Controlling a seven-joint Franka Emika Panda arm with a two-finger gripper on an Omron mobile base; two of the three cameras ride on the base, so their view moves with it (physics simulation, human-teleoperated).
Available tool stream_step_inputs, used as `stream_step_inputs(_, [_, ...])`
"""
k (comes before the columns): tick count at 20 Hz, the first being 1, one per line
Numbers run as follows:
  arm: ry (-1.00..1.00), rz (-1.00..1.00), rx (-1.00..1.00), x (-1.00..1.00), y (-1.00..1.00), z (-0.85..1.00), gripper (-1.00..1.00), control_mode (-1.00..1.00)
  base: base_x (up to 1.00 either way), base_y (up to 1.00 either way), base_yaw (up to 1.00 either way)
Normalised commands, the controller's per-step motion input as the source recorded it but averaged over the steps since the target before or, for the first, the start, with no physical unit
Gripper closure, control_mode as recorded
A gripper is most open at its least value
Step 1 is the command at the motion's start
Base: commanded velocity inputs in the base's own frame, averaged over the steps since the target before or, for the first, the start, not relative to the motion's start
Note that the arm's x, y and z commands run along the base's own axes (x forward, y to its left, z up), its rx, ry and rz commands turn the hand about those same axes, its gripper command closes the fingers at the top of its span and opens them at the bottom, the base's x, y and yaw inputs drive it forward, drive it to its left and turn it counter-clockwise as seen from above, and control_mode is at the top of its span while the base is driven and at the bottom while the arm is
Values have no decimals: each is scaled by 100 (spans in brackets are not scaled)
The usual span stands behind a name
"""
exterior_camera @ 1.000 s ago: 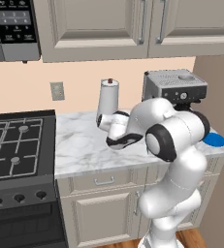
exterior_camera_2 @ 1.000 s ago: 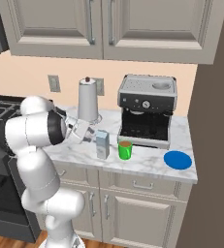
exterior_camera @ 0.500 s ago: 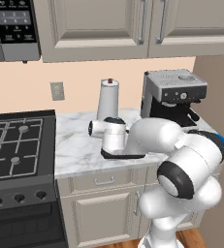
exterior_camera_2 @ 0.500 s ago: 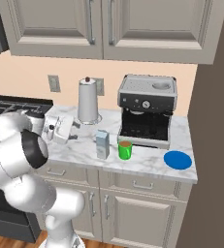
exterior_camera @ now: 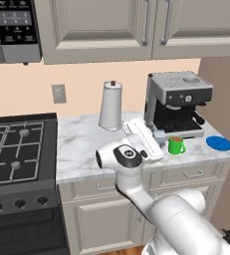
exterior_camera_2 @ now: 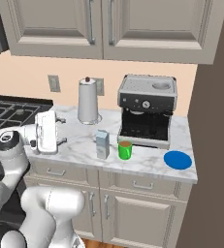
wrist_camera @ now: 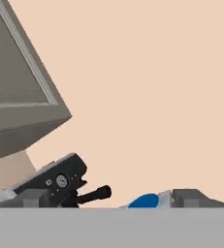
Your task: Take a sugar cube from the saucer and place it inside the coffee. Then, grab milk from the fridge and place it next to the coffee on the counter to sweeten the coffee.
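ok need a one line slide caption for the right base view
Milk beside the green coffee on the counter, blue saucer to the right, open gripper pulled off to the left.

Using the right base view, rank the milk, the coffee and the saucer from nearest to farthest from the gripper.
The gripper sits at the counter's left end.
1. The milk, mid-counter, left of the mug.
2. The coffee, just right of the milk.
3. The saucer, at the counter's right end.

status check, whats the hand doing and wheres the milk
Hand open, empty, above counter left of the mug. Milk upright on counter beside coffee. Saucer bare, no cube visible. Nothing in the way.
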Motion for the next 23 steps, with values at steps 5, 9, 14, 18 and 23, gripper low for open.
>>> stream_step_inputs(5, [-69,-4,-17,-85,11,14,-100,-100,0,0,0])
stream_step_inputs(9, [1,0,0,0,2,0,-100,-100,0,0,0])
stream_step_inputs(14, [-2,5,0,-5,2,2,-100,-100,0,0,0])
stream_step_inputs(18, [-9,1,-14,-66,76,38,-100,-100,0,0,0])
stream_step_inputs(23, [-1,0,-21,-42,90,57,-100,-100,0,0,0])
